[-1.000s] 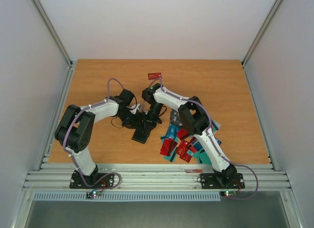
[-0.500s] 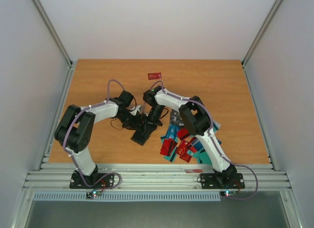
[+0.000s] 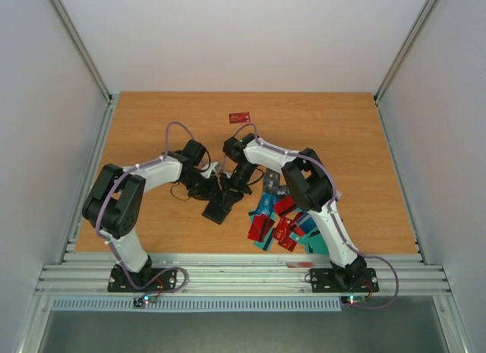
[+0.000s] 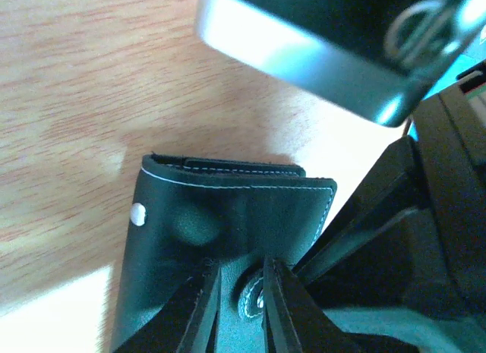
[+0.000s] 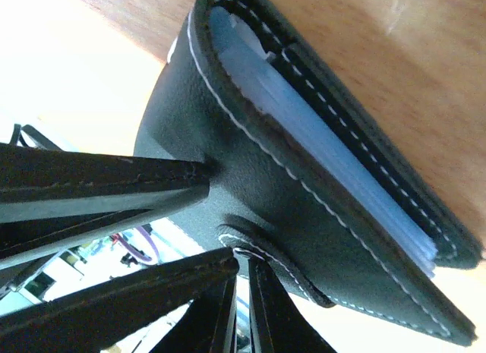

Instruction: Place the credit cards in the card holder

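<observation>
The black card holder [image 3: 219, 209] lies mid-table, with white stitching and a snap tab [image 4: 262, 292]. My left gripper [image 3: 213, 189] comes from the left. In the left wrist view its tips [image 4: 241, 281] are a narrow gap apart against the holder [image 4: 228, 205], on either side of the tab. My right gripper [image 3: 235, 190] comes from the right. Its fingers [image 5: 244, 273] are nearly together at the tab's end on the holder [image 5: 304, 178], whose clear sleeves show. Several red and teal credit cards [image 3: 282, 220] lie in a pile to the right.
One red card [image 3: 241, 117] lies alone near the back of the wooden table [image 3: 152, 125]. The right arm's forearm [image 3: 304, 182] hangs over the card pile. Metal rails run along the table's front edge [image 3: 243, 273]. Grey walls close in both sides.
The right arm's elbow has shifted slightly to the right and its wrist has risen a little. Both grippers stay at the card holder, which has barely moved.
</observation>
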{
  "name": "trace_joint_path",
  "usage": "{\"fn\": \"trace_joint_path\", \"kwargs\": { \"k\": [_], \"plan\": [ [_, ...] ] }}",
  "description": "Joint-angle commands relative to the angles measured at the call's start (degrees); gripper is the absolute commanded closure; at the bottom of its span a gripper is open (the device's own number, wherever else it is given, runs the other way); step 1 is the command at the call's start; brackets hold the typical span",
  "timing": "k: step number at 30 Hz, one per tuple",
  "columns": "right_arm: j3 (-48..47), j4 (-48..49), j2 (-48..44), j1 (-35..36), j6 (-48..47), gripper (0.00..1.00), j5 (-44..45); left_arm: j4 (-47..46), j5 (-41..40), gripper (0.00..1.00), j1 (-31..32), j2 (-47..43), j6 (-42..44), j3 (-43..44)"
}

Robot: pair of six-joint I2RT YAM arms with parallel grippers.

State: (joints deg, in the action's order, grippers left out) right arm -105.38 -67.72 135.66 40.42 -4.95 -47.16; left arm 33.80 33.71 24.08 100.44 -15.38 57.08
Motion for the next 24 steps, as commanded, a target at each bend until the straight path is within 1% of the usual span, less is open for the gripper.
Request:
{"fn": "trace_joint_path", "kwargs": {
  "k": [1, 12, 24],
  "plan": [
    [1.4, 7.2, -4.0, -1.0, 1.5, 0.92, 0.4, 0.4, 1.6, 0.81, 0.5, -2.2, 1.2, 1.1],
    [4.4, 10.9, -4.8, -1.9, 4.0, 0.92, -2.7, 0.4, 1.9, 0.81, 0.5, -2.6, 0.5, 1.0],
    [4.8, 12.2, -3.1, -1.0, 4.9, 0.92, -2.4, 0.3, 2.5, 0.82, 0.5, -2.1, 0.3, 1.1]
  ]
}}
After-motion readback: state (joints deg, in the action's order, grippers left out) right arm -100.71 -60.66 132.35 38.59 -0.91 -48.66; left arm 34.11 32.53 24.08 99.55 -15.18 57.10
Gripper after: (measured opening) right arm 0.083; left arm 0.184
